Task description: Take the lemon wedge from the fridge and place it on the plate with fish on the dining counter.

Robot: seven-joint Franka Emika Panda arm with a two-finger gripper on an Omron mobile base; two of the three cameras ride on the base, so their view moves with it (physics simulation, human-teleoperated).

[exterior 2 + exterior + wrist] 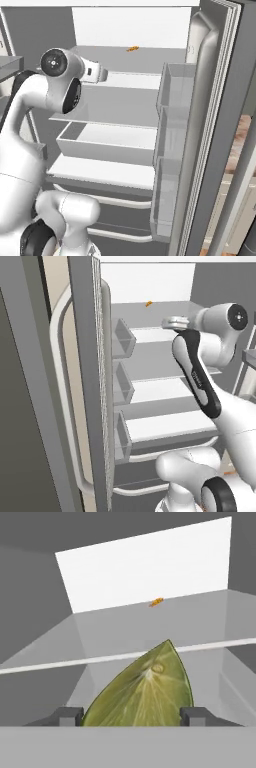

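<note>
Inside the open fridge (150, 363), left of its back wall's midline, three door bins (122, 338) look empty, and the claw (131, 716) holds the lemon wedge (142, 692) pinched between its two fingertips (67, 716) just above a white shelf. Further right, a tiny orange bit (132, 49) lies on the top shelf and a drawer (102, 142) looks empty. Judging by this, the pick is done; next the arm must draw back out of the fridge without brushing shelves, then carry toward the dining counter.

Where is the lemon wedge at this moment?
In the hand view the lemon wedge sits between the gripper fingertips, inside the fridge just above a white shelf edge.
</note>
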